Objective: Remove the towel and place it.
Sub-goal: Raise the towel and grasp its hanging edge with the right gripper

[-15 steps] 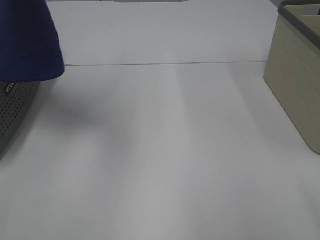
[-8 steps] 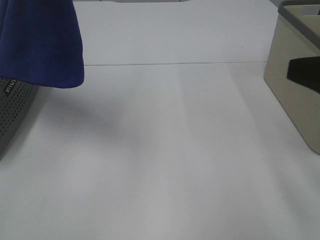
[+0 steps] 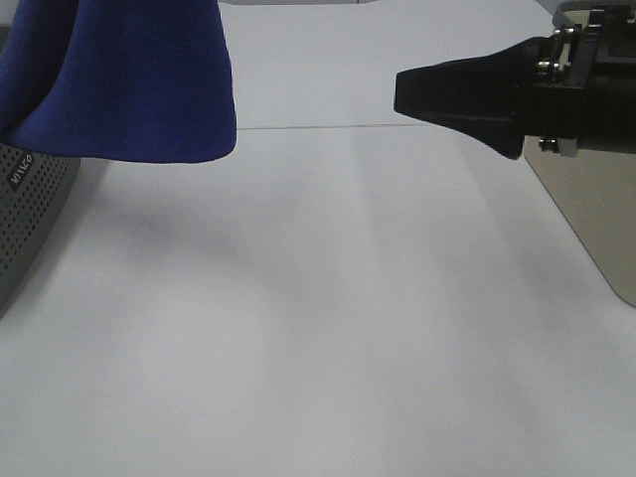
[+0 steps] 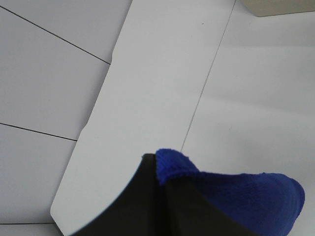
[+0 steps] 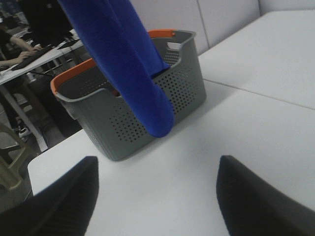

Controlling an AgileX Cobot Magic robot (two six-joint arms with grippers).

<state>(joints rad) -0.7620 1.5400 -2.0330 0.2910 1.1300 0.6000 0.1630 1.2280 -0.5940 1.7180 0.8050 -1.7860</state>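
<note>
The royal-blue towel [image 3: 129,79] hangs at the top left of the exterior view, its lower edge above the table beside the grey basket [image 3: 25,214]. My left gripper [image 4: 160,179] is shut on a fold of the towel [image 4: 231,196]; it is out of the exterior view. My right gripper [image 3: 405,94] reaches in from the right, well right of the towel and apart from it. In the right wrist view it [image 5: 157,191] is open and empty. There the towel [image 5: 128,73] hangs in front of the basket [image 5: 147,118], with its far end still inside.
The grey perforated basket has an orange rim [image 5: 74,71]. A beige basket [image 3: 596,229] stands at the right edge, partly behind my right arm. A white table [image 3: 318,328] with a seam line lies between the baskets.
The towel has moved to the right and more of it hangs into view. My right gripper has come in from the right edge toward the middle.
</note>
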